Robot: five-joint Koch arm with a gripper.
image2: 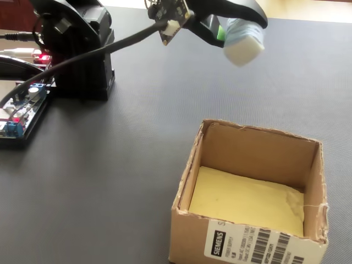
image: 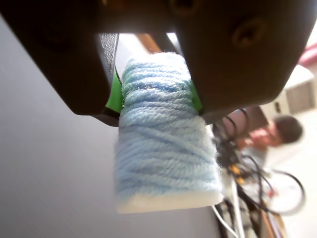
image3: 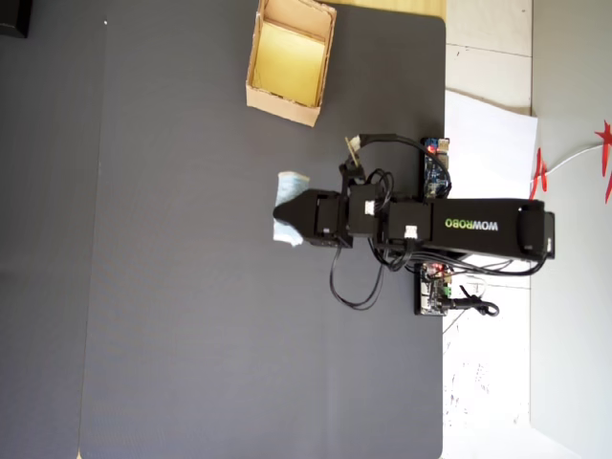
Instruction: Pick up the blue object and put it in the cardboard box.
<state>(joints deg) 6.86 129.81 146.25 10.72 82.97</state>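
In the wrist view the black end effector (image: 156, 96) pinches the pale-blue, yarn-wrapped oblong lump (image: 166, 148) between its green-padded jaws, the lump's white end jutting past them over the dark grey tabletop (image: 54, 188), with a blurred room behind. In the fixed view the lump (image2: 242, 41) hangs clamped in the end effector (image2: 228, 33), clear of the tabletop (image2: 110, 165) and well back from the open tan cardboard box with a yellowish floor (image2: 250, 146). In the overhead view the lump (image3: 290, 222) sits at the end effector's tip (image3: 287, 215), apart from the box (image3: 287, 102), on a dark mat (image3: 191, 335) beside a pale floor (image3: 497, 402).
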